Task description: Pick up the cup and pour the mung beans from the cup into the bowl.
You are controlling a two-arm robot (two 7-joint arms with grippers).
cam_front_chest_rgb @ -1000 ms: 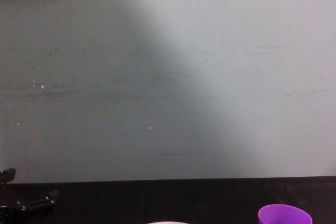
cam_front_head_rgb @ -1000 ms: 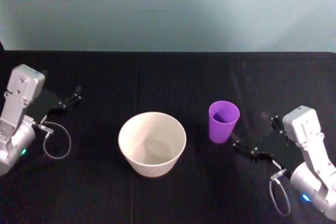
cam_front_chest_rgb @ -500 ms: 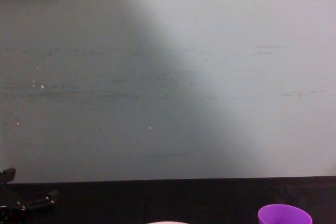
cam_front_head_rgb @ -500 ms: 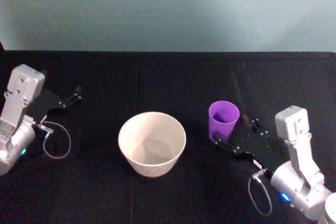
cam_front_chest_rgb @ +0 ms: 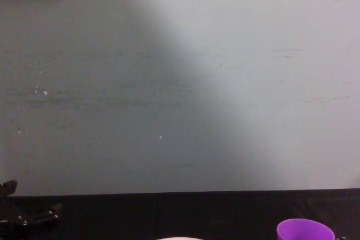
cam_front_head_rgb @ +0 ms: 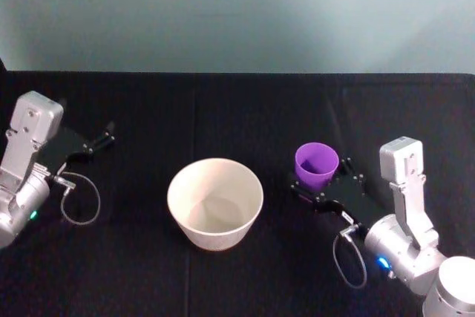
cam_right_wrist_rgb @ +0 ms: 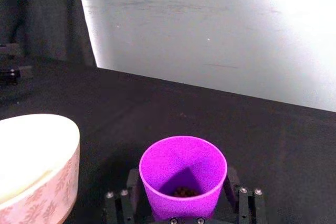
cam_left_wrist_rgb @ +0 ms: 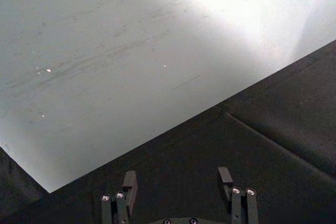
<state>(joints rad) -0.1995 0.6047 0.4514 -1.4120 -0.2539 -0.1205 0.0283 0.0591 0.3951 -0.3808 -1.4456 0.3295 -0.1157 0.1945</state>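
Fingers (cam_right_wrist_rgb: 133, 181) astride cup (cam_right_wrist_rgb: 182, 171) — beans (cam_right_wrist_rgb: 181, 192) within.

On the desk (cam_front_head_rgb: 223, 109), near the middle: the bowl (cam_front_head_rgb: 175, 213). Just to its right and slightly farther back: the cup (cam_front_head_rgb: 317, 166), upright, apart from the bowl, with mung beans (cam_right_wrist_rgb: 182, 191) at its bottom. Around the cup, reaching in from the near right: the right tool (cam_front_head_rgb: 320, 177), one finger on each side, spread. Far left, well apart from the bowl: the left tool (cam_front_head_rgb: 104, 139), fingers apart over bare desk. Behind the desk: a wall (cam_front_head_rgb: 237, 12).
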